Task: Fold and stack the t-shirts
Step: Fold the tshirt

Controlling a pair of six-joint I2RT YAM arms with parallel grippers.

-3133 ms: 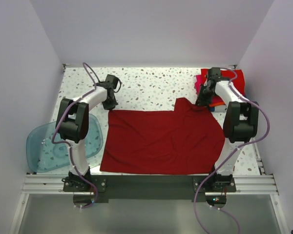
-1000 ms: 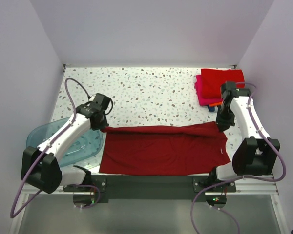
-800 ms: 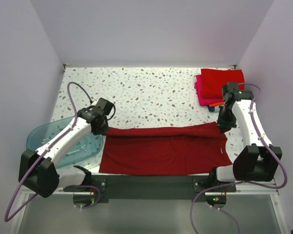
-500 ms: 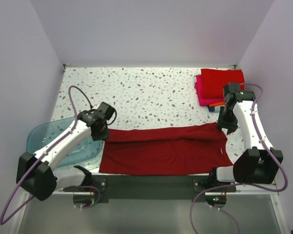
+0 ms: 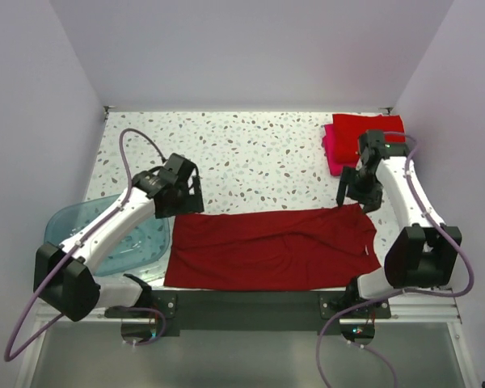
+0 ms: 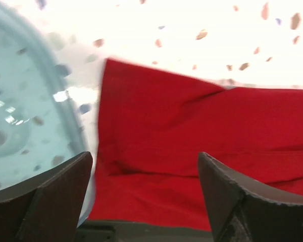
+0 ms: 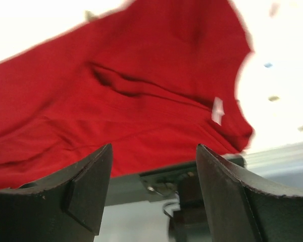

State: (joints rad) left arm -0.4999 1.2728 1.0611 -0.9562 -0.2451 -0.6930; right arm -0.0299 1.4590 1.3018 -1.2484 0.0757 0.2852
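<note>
1. Fingers (image 6: pixel 50 201) of the left hand (image 6: pixel 144 161) stand wide apart with nothing between them. The wrist view looks down past them onto the dark red t-shirt (image 6: pixel 192 126).
2. From above, the left hand (image 5: pixel 187 194) sits at the upper left corner of the dark red t-shirt (image 5: pixel 271 250). It does not touch the cloth.
3. The right hand (image 7: pixel 154 151) is spread wide too and holds nothing. The table's dark edge and the grey floor fill most of the gap between its fingers (image 7: pixel 91 186).
4. In the overhead view, the right hand (image 5: pixel 352 192) is at the shirt's upper right corner.
5. The shirt lies flat as a wide band along the lower edge of the speckled tabletop (image 5: pixel 250 153), between the two arms. A long crease runs across it, and a small white tag (image 7: pixel 218 111) shows near its right end.
6. Just left of the shirt, a translucent blue tub (image 5: pixel 73 242) hangs over the tabletop's left edge. Its rim (image 6: pixel 65 101) shows beside the cloth in the left wrist view.
7. In the upper right corner of the tabletop sits a stack of folded t-shirts (image 5: pixel 368 129). Bright red is on top, with magenta (image 5: pixel 331 153) and a sliver of orange (image 5: pixel 356 172) beneath. The stack is near the right hand.
</note>
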